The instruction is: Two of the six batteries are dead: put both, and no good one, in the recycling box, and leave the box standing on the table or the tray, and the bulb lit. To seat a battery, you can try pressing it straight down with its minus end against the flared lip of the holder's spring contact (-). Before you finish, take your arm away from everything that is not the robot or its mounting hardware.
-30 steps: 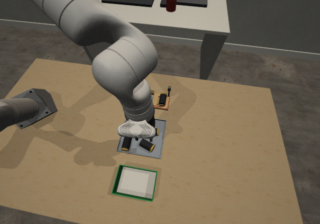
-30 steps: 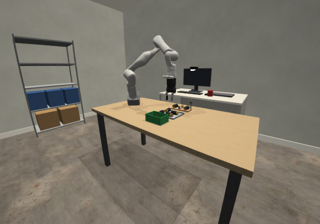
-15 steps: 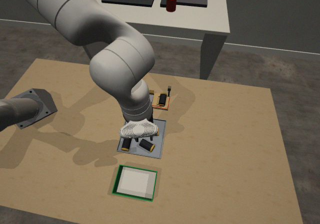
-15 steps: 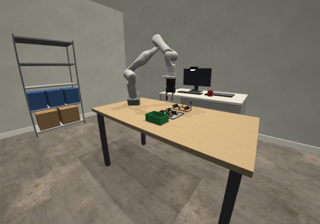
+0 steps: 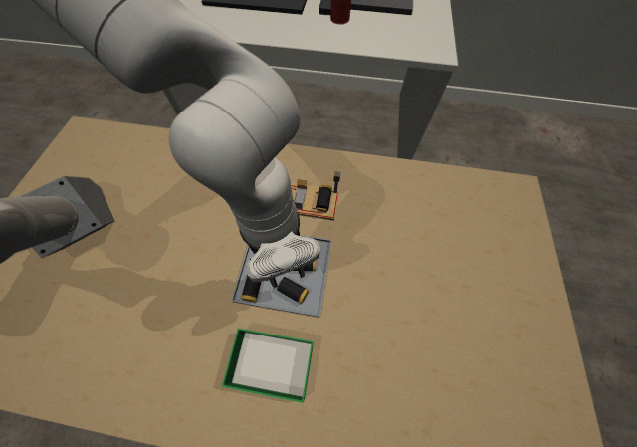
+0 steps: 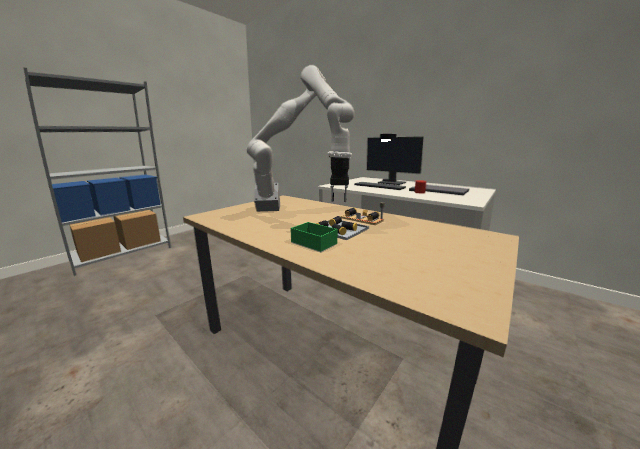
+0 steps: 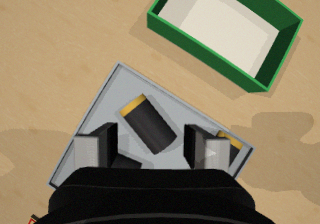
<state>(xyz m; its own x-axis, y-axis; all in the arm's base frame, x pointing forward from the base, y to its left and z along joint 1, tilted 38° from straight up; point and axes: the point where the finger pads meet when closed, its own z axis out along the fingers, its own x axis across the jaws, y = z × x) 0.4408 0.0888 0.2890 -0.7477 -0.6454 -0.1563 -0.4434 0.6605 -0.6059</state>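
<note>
My gripper (image 5: 288,278) (image 6: 339,199) (image 7: 150,139) is open and empty, above the grey tray (image 5: 316,298) (image 7: 106,109). In the wrist view, a black battery with a gold end (image 5: 292,289) (image 7: 150,125) lies in the tray, seen between the fingers. Another battery (image 5: 251,289) (image 7: 232,144) is partly behind the right finger. A third (image 5: 310,266) is partly hidden by the arm. The green recycling box (image 5: 232,363) (image 6: 305,235) (image 7: 200,55) stands upright and empty. Two batteries (image 6: 351,211) (image 6: 373,215) are on the circuit board (image 5: 310,195). I cannot tell whether the bulb is lit.
A thin dark post (image 5: 336,182) (image 6: 382,206) rises at the circuit board's edge, away from the tray. The arm's base (image 5: 67,216) (image 6: 267,204) stands on the table's left. A white desk (image 5: 328,36) with a red cup (image 5: 340,7) (image 6: 420,187) is beyond the table.
</note>
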